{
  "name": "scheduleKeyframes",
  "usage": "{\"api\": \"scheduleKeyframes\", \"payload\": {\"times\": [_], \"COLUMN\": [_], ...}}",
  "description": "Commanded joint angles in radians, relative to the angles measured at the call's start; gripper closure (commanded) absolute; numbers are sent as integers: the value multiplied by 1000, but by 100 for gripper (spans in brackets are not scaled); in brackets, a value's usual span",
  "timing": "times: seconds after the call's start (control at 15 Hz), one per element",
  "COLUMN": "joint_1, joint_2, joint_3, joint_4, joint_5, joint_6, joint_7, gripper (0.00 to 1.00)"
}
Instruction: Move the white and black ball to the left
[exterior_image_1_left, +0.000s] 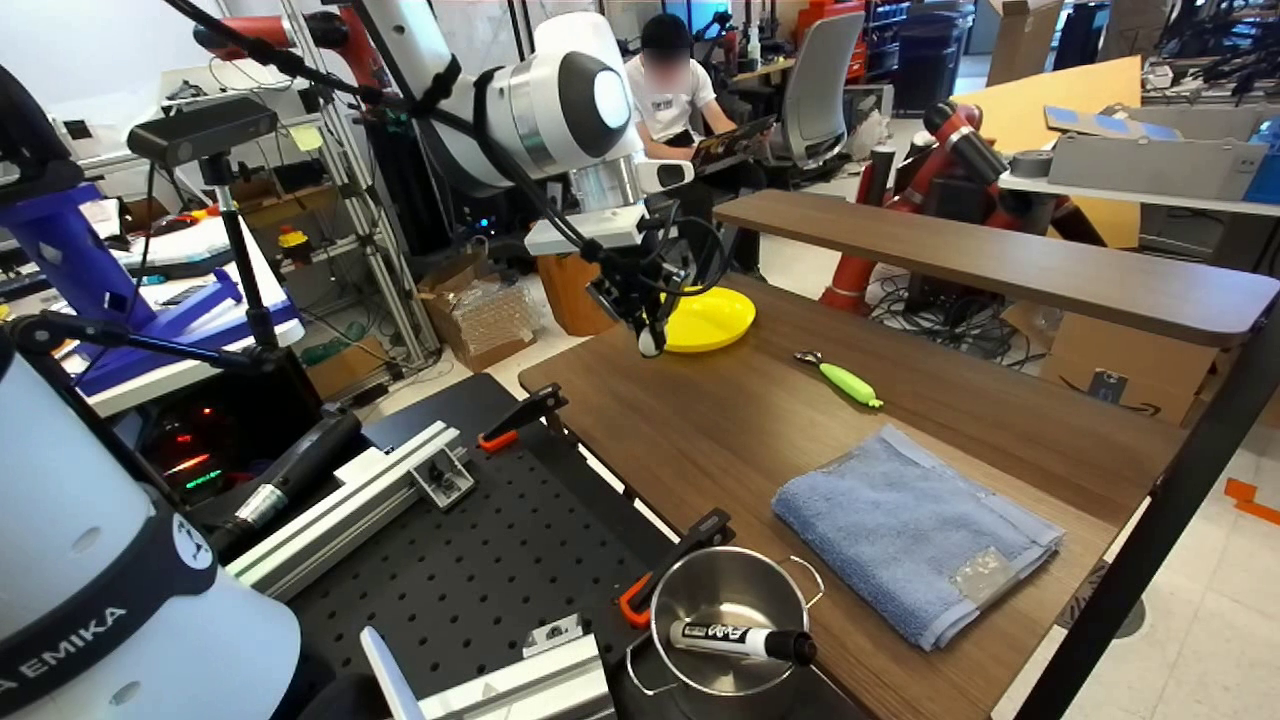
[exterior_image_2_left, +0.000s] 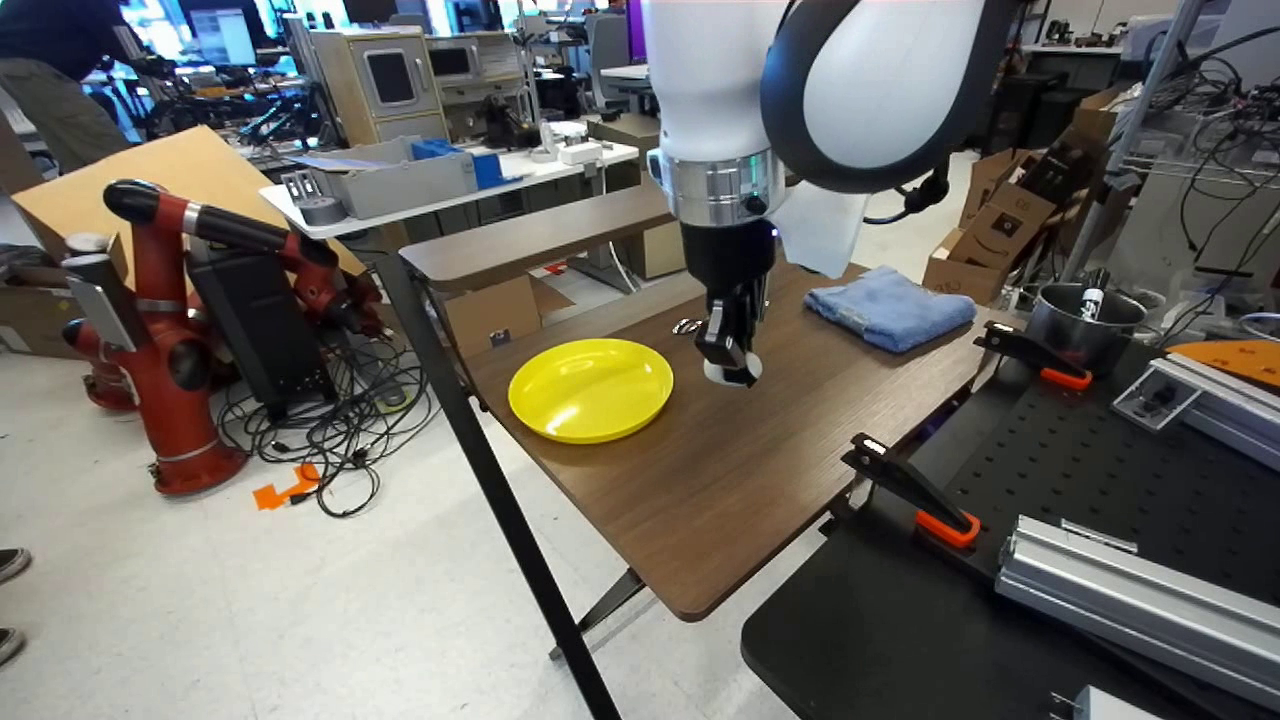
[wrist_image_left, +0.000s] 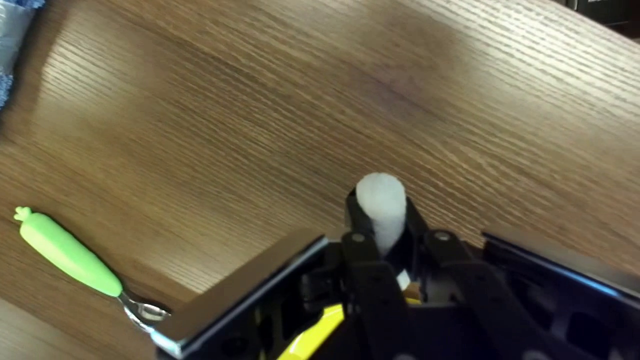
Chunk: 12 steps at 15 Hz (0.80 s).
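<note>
Nearest of all in the wrist view, the dark, blurred pincer (wrist_image_left: 384, 220) looms from the bottom, its fingers (wrist_image_left: 365, 255) clamped on the white and black ball (wrist_image_left: 382, 197) from either side. Above it the arm (exterior_image_2_left: 715, 110) hangs down from the top edge in an exterior view, its last section near vertical, so that the pincer points at the brown wood-grained surface (exterior_image_2_left: 700, 500); the arm's white links (exterior_image_1_left: 510, 97) slant in from the upper left in an exterior view, with a black cable (exterior_image_1_left: 290, 66) strapped along them. What shows of the ball is a soft, plain white, round at the free end and tapering, greyer, into the gap between the fingers. In both exterior views it pokes out at the fingertips as a small pale lump and seems to hang above the surface, near the yellow dish (exterior_image_2_left: 590, 390); in the wrist view a green-handled utensil (wrist_image_left: 77, 259) lies well apart from it
</note>
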Motion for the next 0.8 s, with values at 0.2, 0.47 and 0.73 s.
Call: {"api": "scheduleKeyframes", "payload": {"times": [0.2,0.47,0.73], "joint_1": [79,93,97], "joint_2": [106,149,158], "joint_3": [-33,-49,-64], "joint_4": [81,115,122], "joint_5": [-69,-67,-80], "joint_6": [-30,-40,-41], "joint_7": [66,60,60], "gripper": [95,57,34]}}
